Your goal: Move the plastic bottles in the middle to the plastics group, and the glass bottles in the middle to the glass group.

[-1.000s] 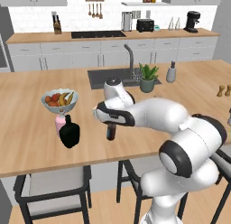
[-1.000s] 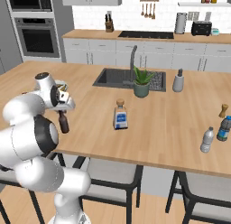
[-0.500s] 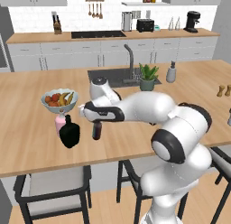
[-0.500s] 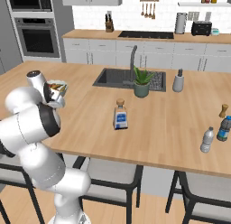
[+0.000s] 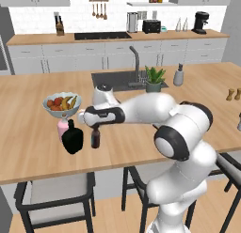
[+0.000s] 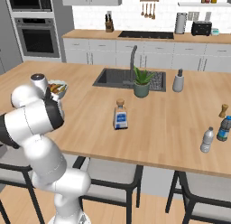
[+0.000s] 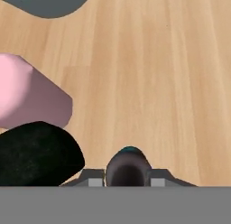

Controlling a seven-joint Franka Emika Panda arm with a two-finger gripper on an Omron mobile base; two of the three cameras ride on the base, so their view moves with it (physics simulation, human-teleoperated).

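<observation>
Gripper (image 5: 95, 127) clamped on the neck of the slim brown glass bottle (image 5: 95, 137), fingers (image 7: 92, 179) tight on either side of its dark top in the hand view. Bottle upright, base at or just above the wooden island counter (image 5: 28, 147); contact unclear. Just beside the fingers, to the arm's left: squat black bottle (image 5: 72, 138), close to the brown one but apart. Pale pink bottle (image 5: 62, 128) next to the black one, a bit farther from the fingers. Beyond those, fruit bowl (image 5: 61, 104). Well away from the fingers, mid-counter: squarish clear bottle with blue label (image 6: 120, 116) and cork, standing alone. Farther still, near the far counter end: small clear water bottle (image 6: 207, 140) with grey cap, beside a darker blue bottle (image 6: 223, 128). Past the counter middle: sink (image 6: 111, 78), potted plant (image 6: 141, 82).
</observation>
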